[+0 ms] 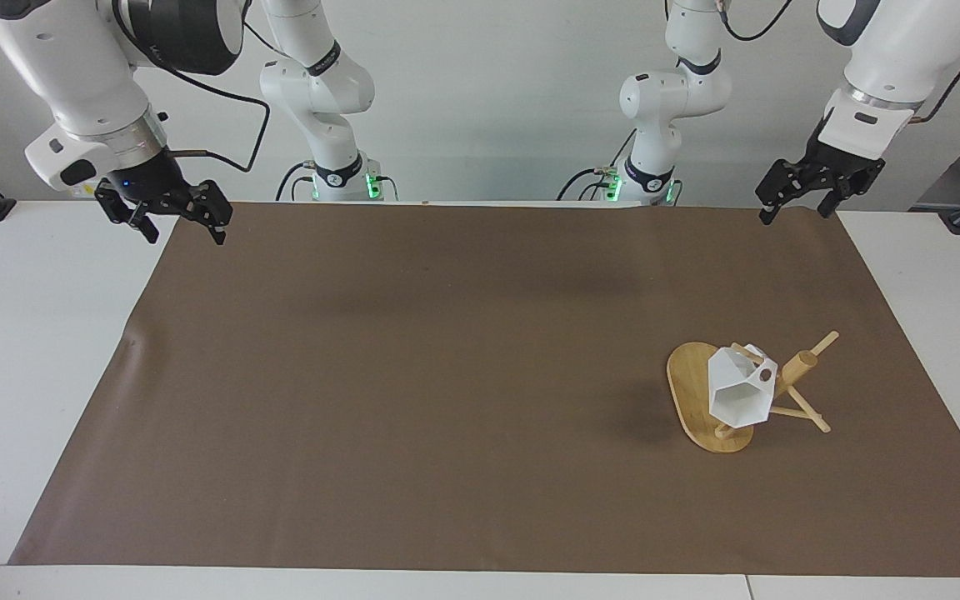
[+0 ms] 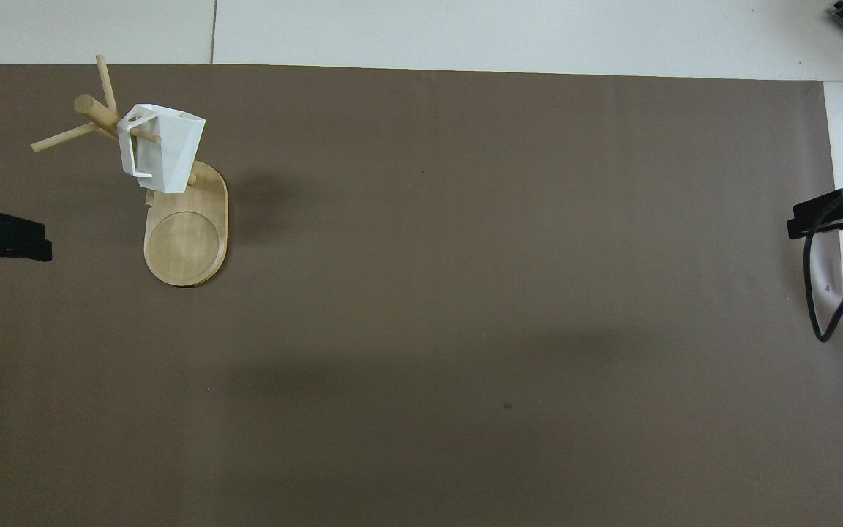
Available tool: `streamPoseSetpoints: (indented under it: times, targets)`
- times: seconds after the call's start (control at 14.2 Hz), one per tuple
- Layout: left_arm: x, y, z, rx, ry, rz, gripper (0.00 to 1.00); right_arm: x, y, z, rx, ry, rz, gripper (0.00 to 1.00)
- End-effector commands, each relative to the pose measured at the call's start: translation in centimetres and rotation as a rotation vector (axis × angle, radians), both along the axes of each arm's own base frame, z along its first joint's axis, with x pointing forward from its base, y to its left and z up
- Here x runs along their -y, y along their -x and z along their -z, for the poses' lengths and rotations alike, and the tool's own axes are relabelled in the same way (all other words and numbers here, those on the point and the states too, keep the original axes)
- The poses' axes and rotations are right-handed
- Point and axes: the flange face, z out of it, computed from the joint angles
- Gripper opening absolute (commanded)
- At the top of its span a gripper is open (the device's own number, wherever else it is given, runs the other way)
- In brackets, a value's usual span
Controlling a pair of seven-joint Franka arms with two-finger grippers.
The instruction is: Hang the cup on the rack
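The white faceted cup (image 1: pixel 734 393) hangs by its handle on a peg of the bamboo rack (image 1: pixel 688 392), at the left arm's end of the table. In the overhead view the cup (image 2: pixel 164 148) sits above the rack's oval base (image 2: pixel 186 245). No gripper touches either. My left gripper (image 1: pixel 792 213) is open and empty, raised over the mat's edge nearest the robots; it shows at the overhead view's edge (image 2: pixel 8 240). My right gripper (image 1: pixel 186 235) is open and empty, waiting over the mat's edge at the right arm's end (image 2: pixel 824 216).
A brown mat (image 1: pixel 447 375) covers most of the white table (image 1: pixel 30 350). A black cable (image 2: pixel 827 293) loops down from the right gripper over the mat's edge.
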Motion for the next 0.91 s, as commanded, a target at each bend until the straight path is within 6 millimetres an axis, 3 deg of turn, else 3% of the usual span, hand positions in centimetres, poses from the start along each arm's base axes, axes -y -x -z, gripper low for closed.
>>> streamPoseSetpoints:
  times: [0.0,0.14,0.35,0.84]
  targets:
    - [0.0,-0.5,-0.6,-0.047,-0.029,0.038,1.0,-0.1,0.7,-0.2,-0.001,-0.018,0.015,1.0]
    - [0.0,-0.5,-2.1,-0.021,-0.009,0.037,1.0,-0.2,0.8,-0.3,0.001,-0.018,0.014,1.0]
    - [0.6,-0.4,-1.2,0.007,0.004,0.042,1.0,-0.2,0.8,-0.3,0.001,-0.018,0.014,1.0]
    - [0.8,0.5,-1.9,-0.011,0.003,0.058,1.0,-0.2,0.7,-0.2,0.002,-0.018,0.014,1.0]
